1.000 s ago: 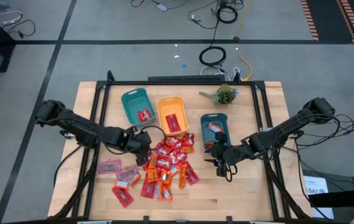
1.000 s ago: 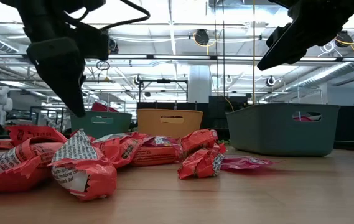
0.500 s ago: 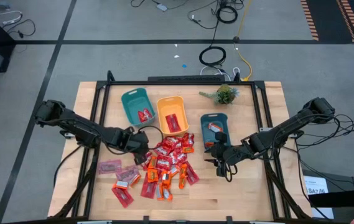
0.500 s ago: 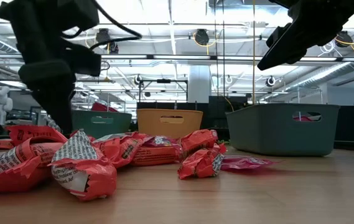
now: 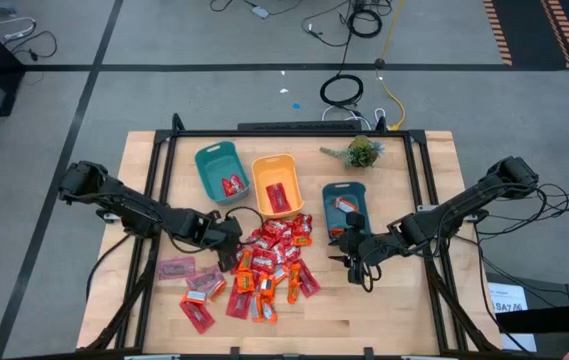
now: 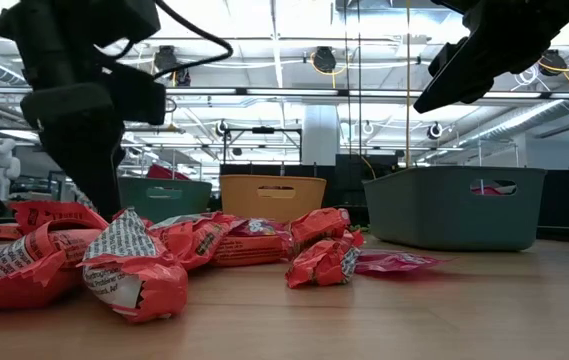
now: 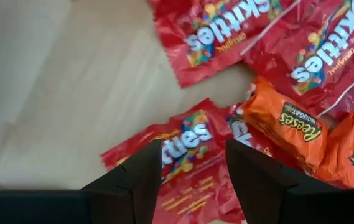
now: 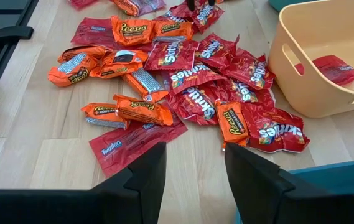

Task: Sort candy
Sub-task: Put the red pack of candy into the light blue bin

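The candy pile (image 5: 269, 262) lies mid-table: red Skittles, orange Reese's, and pale pink packets (image 5: 176, 267) off to its left. My left gripper (image 5: 229, 242) is open and low over the pile's left edge; it also shows in the low view (image 6: 84, 160). In the left wrist view (image 7: 192, 171) its fingers stand on either side of a red Skittles packet (image 7: 180, 140) lying flat on the wood. Whether they touch it I cannot tell. My right gripper (image 5: 356, 262) hangs open right of the pile, the candy (image 8: 183, 81) spread ahead of it (image 8: 195, 180).
Three bins stand behind the pile: a teal bin (image 5: 219, 170) and a yellow-orange bin (image 5: 275, 185), each with red candy inside, and a small teal bin (image 5: 344, 203). A small green plant (image 5: 362, 152) sits at the far edge. Bare wood lies near the right gripper.
My left gripper has come down and shifted a little toward the near edge, onto the left edge of the candy pile. The right arm and the candies have kept still.
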`<state>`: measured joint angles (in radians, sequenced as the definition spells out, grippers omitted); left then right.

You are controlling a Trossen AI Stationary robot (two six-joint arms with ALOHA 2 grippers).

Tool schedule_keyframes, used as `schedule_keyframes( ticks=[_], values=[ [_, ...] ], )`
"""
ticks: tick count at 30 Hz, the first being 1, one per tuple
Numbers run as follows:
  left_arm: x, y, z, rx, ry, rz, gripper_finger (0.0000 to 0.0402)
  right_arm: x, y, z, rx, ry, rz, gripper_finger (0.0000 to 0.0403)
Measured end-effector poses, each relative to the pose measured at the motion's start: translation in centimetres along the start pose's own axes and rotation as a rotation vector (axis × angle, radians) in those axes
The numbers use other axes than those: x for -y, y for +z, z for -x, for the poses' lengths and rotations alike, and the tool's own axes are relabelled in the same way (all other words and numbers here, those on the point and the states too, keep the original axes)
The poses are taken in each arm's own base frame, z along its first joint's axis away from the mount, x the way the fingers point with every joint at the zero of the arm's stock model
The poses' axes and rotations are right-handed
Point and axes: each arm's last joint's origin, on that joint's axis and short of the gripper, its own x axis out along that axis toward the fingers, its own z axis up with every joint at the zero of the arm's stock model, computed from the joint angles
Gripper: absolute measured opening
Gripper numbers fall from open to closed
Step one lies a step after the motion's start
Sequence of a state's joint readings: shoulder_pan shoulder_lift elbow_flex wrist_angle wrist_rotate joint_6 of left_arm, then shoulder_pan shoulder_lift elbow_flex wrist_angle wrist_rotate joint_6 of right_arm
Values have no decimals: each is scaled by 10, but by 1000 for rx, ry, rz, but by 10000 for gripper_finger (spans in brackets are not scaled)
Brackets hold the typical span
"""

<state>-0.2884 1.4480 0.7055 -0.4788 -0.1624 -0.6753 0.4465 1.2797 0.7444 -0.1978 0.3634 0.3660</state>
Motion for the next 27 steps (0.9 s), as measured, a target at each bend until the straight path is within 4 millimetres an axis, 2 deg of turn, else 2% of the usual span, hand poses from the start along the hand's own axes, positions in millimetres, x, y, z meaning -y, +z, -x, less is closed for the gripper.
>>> schedule_keyframes(
  ticks=[6,9,12,17,19,27],
  values=[
    [3,-4,-18,-58,41,-20,187,0,0,0,-1,3,-15,157],
    [3,-5,-21,-69,50,-22,178,0,0,0,-1,3,-15,157],
    [4,-4,-19,-59,41,-20,142,0,0,0,-1,3,-15,157],
    [2,-4,-12,-49,34,-17,44,0,0,0,-1,3,-15,157],
    [1,-4,-10,-45,31,-16,19,0,0,0,0,3,-15,157],
    [1,-4,-8,-54,38,-17,24,0,0,0,0,3,-16,157]
  ],
)
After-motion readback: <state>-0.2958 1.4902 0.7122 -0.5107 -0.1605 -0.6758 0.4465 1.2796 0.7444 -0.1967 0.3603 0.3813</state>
